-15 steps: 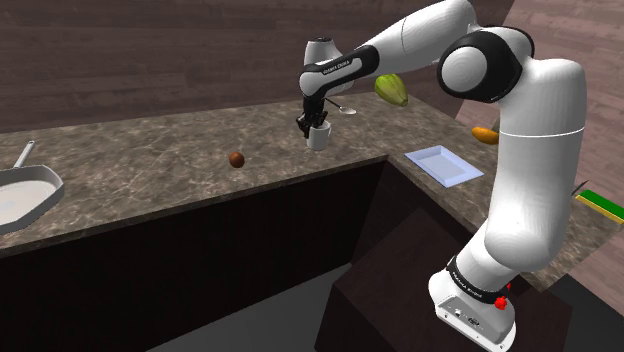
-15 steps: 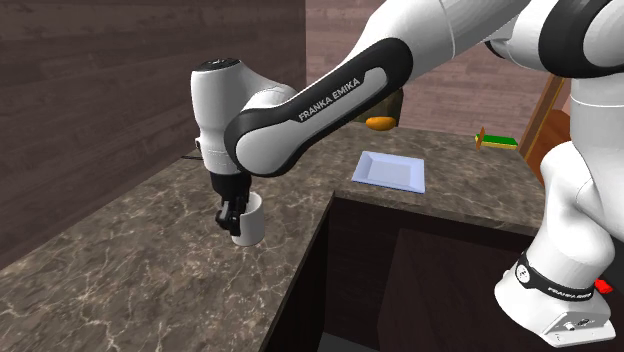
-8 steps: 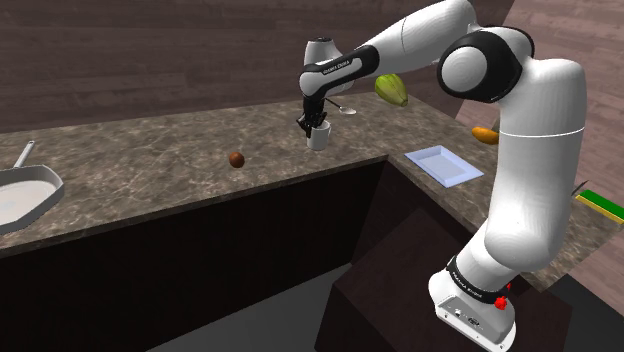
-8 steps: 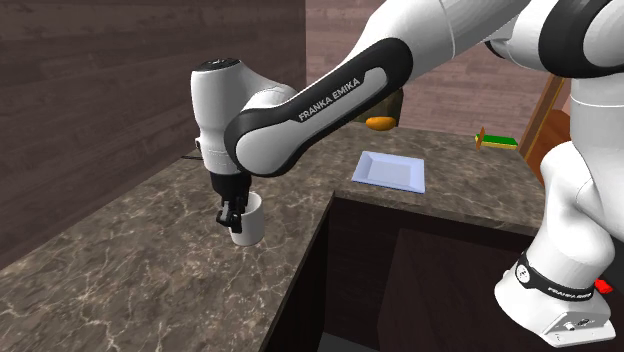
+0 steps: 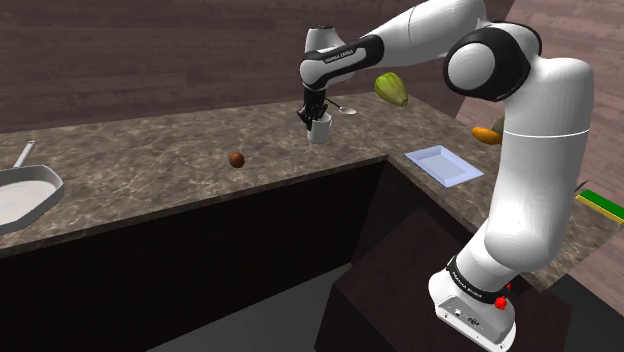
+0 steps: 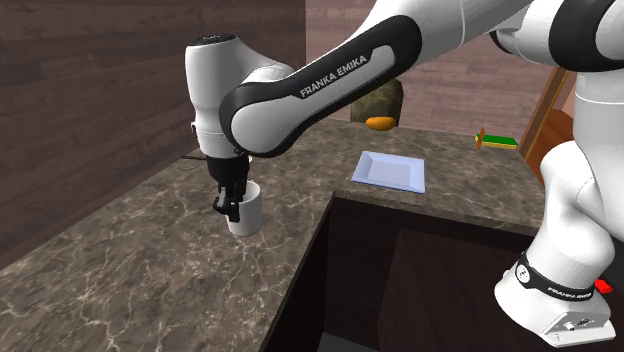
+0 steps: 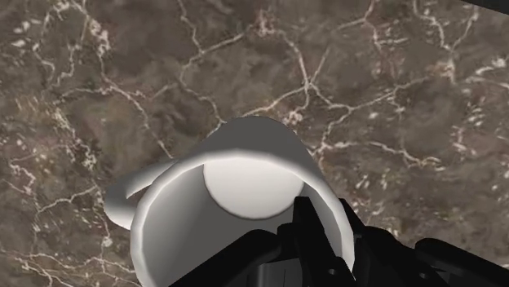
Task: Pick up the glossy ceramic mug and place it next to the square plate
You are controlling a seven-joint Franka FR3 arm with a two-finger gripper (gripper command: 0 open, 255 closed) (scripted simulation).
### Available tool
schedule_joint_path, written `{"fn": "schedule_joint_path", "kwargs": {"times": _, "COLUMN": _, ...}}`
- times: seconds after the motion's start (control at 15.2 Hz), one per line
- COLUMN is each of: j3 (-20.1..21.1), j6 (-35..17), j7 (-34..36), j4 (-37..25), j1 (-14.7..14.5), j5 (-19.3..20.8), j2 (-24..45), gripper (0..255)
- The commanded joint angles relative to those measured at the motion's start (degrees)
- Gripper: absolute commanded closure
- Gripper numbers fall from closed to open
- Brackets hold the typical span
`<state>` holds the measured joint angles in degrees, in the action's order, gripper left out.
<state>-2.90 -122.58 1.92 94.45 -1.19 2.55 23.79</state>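
Well apart from the square plate (image 6: 390, 170), just above the marbled worktop (image 6: 130, 270), the white mug (image 6: 245, 212) hangs by its rim from the pinching jaws, so it should travel level and unhurried toward that plate.

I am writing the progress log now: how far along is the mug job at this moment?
Done: the claw is shut on the rim of the white mug. In hand: the lift, with the mug seemingly low over the dark marbled counter. Left: carry it to the pale square plate around the counter's corner, set it down beside the plate and release.
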Motion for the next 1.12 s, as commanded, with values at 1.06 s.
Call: {"fn": "schedule_joint_path", "kwargs": {"times": 1.06, "j3": -0.01, "j6": 12.35, "j7": -0.59, "j4": -9.11, "j1": -0.04, "j5": -0.11, "j2": -3.25, "gripper": 255}}
